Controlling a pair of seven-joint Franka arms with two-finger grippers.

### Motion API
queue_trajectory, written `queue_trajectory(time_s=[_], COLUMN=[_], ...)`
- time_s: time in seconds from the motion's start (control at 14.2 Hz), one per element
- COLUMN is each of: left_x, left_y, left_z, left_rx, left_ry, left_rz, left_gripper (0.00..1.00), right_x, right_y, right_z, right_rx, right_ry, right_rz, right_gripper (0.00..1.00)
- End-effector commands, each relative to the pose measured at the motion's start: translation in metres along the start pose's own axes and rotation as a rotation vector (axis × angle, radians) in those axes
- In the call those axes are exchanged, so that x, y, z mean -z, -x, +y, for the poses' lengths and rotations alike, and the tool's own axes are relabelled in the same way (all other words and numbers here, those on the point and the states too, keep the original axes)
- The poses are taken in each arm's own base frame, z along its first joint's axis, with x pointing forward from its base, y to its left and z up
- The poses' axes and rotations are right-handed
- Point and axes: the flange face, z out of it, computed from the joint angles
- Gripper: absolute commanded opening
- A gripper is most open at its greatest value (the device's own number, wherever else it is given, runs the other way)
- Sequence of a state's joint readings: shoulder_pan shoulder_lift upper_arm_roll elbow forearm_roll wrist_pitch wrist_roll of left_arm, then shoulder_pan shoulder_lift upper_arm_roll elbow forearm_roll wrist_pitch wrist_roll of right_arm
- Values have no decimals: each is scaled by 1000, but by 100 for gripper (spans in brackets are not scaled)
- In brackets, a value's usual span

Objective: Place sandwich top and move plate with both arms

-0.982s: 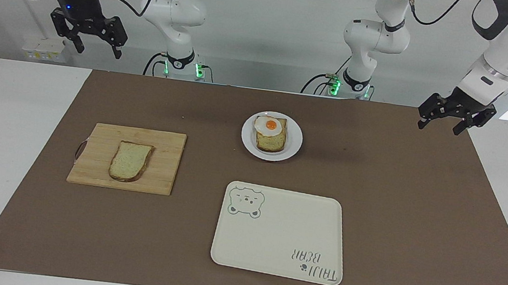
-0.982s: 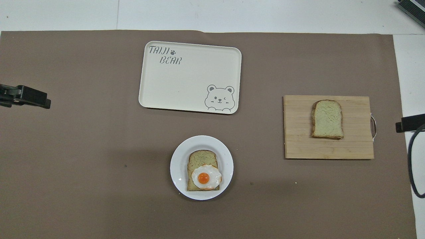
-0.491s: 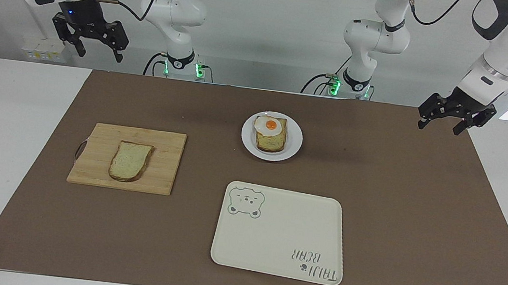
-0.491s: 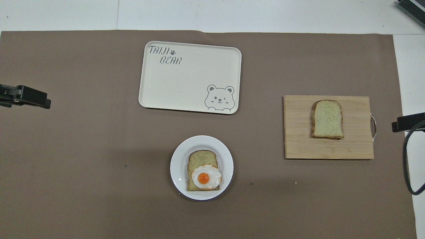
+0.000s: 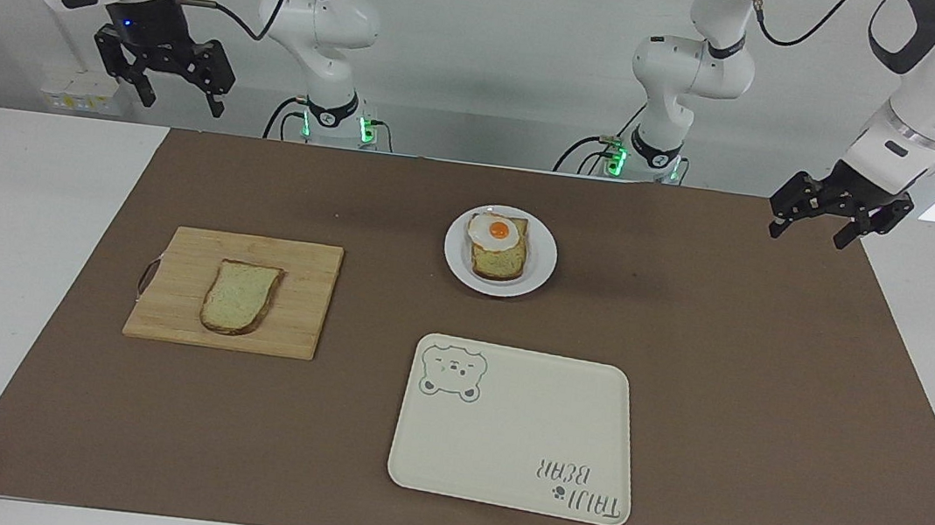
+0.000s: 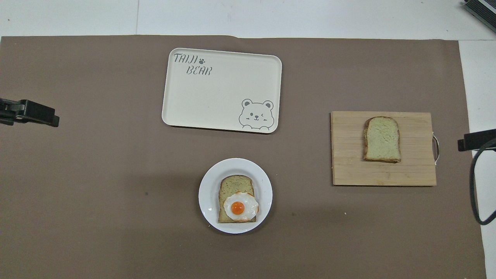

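The sandwich top (image 5: 239, 296) lies flat on a wooden cutting board (image 5: 307, 279) toward the right arm's end; it also shows in the overhead view (image 6: 381, 139). The plate (image 5: 542, 262), seen from overhead too (image 6: 207, 186), holds a bread slice with a fried egg (image 5: 496, 231). My right gripper (image 5: 178, 99) hangs open and empty high over the mat's edge, beside the board's handle (image 6: 436, 149). My left gripper (image 5: 807, 235) hangs open and empty over the mat's edge at the left arm's end; only its tip shows overhead (image 6: 31, 113).
A cream tray with a bear drawing (image 5: 515, 426) lies farther from the robots than the plate. A brown mat (image 5: 728, 371) covers most of the white table. The right arm's cable (image 6: 474, 186) loops over the table's edge.
My right gripper has shifted slightly toward the cutting board and a little down. The left arm, bread, plate and tray have not moved.
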State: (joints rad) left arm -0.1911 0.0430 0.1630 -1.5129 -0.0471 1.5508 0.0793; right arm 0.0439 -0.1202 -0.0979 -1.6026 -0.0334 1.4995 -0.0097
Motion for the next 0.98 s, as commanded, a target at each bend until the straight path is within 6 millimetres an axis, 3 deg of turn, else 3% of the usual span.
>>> queue_trajectory(time_s=[0.0, 0.21, 0.42, 0.56, 0.91], left_x=[2, 2, 2, 3, 3], left_y=[4, 4, 4, 4, 4], left_z=[-2, -2, -2, -2, -2], left_rx=[-6, -6, -6, -6, -6], left_ry=[-10, -10, -10, -10, -10], left_rz=[4, 4, 4, 6, 6], left_gripper=[100, 100, 100, 100, 100], right_x=[-2, -5, -23, -49, -113], right_y=[5, 4, 1, -4, -32], right_z=[4, 6, 12, 20, 17], right_rx=[12, 17, 3, -11, -4], right_ry=[3, 3, 3, 0, -32], right_rz=[13, 9, -21, -13, -16], right_gripper=[100, 100, 100, 100, 100])
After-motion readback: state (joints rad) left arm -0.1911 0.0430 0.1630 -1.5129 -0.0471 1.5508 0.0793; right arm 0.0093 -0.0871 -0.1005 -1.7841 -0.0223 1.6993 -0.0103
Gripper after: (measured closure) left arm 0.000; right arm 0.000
